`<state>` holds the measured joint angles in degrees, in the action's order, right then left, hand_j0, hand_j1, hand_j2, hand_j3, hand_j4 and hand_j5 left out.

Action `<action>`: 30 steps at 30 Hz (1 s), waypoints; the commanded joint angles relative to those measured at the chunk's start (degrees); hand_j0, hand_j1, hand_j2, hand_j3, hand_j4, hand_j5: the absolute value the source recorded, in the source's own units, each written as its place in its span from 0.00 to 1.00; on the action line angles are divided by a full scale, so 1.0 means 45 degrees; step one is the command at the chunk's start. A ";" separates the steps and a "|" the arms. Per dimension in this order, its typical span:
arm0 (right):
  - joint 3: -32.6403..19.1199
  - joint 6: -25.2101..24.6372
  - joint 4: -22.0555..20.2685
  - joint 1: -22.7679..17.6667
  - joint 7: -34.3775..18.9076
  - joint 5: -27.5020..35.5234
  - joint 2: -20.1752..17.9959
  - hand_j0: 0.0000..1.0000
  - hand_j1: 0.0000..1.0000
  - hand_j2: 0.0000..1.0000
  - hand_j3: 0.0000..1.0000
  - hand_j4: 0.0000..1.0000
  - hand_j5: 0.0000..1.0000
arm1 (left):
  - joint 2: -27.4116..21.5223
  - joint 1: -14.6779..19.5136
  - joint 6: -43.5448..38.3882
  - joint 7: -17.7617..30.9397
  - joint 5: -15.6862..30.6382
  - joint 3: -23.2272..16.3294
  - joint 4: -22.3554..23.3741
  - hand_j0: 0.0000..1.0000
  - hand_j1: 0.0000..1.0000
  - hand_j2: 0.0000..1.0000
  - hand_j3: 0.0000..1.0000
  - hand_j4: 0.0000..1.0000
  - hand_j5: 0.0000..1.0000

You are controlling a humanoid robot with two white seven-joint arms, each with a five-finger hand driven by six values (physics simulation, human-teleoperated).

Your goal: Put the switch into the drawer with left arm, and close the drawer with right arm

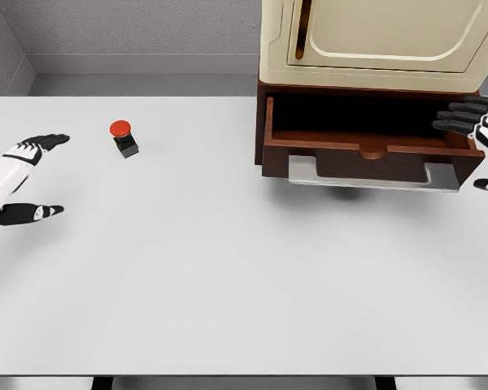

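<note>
near edge first: the broad white matte table (pixel 228 268) lies bare across the front. at the left edge the left hand (pixel 20 183), white with black fingertips, hovers above the table with thumb and fingers spread wide and holding nothing, the palm turned toward the middle (lined up, i'd say, for a reach to the button). a little further in sits the small switch (pixel 124 138), a round red push-button on a dark square base, upright on the table, well apart from the left hand and well apart from the drawer, so it is not yet stowed. further right, the dark brown wooden drawer (pixel 366 154) stands pulled out with a silver bar handle along its front, interior empty and open upward, ready to receive. the right hand (pixel 481 134) waits at the drawer's right end, fingers extended and slightly spread, gripping nothing, likely staged for the closing push. behind rises the cream cabinet (pixel 382 41) with a panelled door. no brand, label or lettering is readable anywhere
</note>
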<state>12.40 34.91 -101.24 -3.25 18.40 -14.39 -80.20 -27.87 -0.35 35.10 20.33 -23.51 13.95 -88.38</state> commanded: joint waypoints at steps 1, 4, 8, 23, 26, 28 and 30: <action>-0.0002 0.0019 -0.0003 0.0000 0.0051 0.0151 0.0087 1.00 1.00 1.00 1.00 1.00 1.00 | 0.0022 0.0000 -0.0022 -0.0006 0.0049 0.0005 -0.0008 1.00 1.00 1.00 1.00 1.00 1.00; -0.0041 0.0019 -0.0003 0.0058 -0.0008 0.0151 0.0048 1.00 1.00 1.00 1.00 1.00 1.00 | 0.0022 0.0000 -0.0022 -0.0006 0.0049 0.0005 -0.0028 1.00 1.00 1.00 1.00 1.00 1.00; -0.0041 0.0019 -0.0003 0.0097 -0.0008 0.0151 0.0106 1.00 1.00 1.00 1.00 1.00 1.00 | 0.0002 0.1014 -0.0022 -0.0006 -0.0342 -0.1692 -0.0379 1.00 1.00 1.00 1.00 1.00 1.00; -0.0022 0.0019 -0.0003 0.0156 -0.0145 0.0131 0.1220 1.00 1.00 1.00 1.00 1.00 1.00 | 0.0705 0.6914 -0.1531 -0.0006 0.4248 -0.5933 0.7022 1.00 1.00 1.00 1.00 1.00 1.00; -0.0022 0.0019 -0.0003 0.0136 -0.0164 0.0131 0.1180 1.00 1.00 1.00 1.00 1.00 1.00 | 0.0822 0.6914 -0.1531 0.0014 0.4209 -0.5952 0.7550 1.00 1.00 1.00 1.00 1.00 1.00; -0.0002 0.0019 -0.0003 0.0117 -0.0164 0.0131 0.1180 1.00 1.00 1.00 1.00 1.00 1.00 | 0.0842 0.6914 -0.1531 -0.0006 0.4307 -0.5913 0.7589 1.00 1.00 1.00 1.00 1.00 1.00; 0.0017 0.0019 -0.0003 0.0078 -0.0164 0.0112 0.1180 1.00 1.00 1.00 1.00 1.00 1.00 | 0.0803 0.6914 -0.1531 -0.0006 0.4482 -0.5835 0.7589 1.00 1.00 1.00 1.00 1.00 1.00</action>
<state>12.45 34.92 -101.24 -2.99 17.64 -14.19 -74.75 -24.29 30.76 28.36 20.33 -4.31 -12.42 -55.11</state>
